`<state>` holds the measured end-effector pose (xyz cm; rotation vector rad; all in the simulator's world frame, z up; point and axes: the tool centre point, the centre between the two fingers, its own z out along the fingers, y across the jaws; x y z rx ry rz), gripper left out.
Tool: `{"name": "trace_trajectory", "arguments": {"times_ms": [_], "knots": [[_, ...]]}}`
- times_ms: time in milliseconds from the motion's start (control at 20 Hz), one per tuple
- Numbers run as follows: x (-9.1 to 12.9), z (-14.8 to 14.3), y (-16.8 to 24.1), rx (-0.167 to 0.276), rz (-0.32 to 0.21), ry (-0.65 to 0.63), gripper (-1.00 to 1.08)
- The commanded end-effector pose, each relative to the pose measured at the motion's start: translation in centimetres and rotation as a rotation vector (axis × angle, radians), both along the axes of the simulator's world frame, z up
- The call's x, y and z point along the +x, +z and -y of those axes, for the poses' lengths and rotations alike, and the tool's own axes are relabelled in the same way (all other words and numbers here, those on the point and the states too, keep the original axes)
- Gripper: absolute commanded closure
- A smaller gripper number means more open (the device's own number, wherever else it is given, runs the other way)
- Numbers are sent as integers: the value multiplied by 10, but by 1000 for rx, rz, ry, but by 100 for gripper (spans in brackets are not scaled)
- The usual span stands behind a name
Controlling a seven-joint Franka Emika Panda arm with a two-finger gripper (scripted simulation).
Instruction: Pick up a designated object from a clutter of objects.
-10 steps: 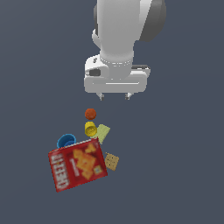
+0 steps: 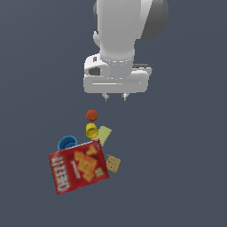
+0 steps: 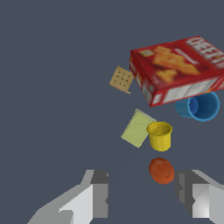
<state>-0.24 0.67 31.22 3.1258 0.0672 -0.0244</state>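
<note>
The blue cup (image 2: 67,142) lies on its side against the red Cheez-It box (image 2: 78,166), at the box's corner on the exterior view's left; in the wrist view the blue cup (image 3: 199,106) shows its open mouth, partly behind the box (image 3: 181,68). My gripper (image 2: 115,96) hangs open and empty above the clutter, nearest the orange-red round thing (image 2: 91,115). In the wrist view my gripper (image 3: 143,197) has its fingers (image 3: 99,192) spread wide, with the orange-red thing (image 3: 161,170) between them and farther off.
A yellow cup (image 2: 91,130) stands beside a pale green flat piece (image 2: 104,134). A tan square cracker (image 2: 113,163) lies by the box's corner on the exterior view's right. All rest on a plain dark grey floor (image 2: 177,177).
None of the objects has moved. The arm's own motion is only slight across the exterior frames.
</note>
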Motion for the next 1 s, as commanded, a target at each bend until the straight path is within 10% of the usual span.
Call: {"name": "trace_trajectory", "arguments": {"times_ms": [0, 950], "knots": [[1, 1, -1, 1, 0, -1, -20], [54, 106, -78, 116, -34, -182, -20]]}}
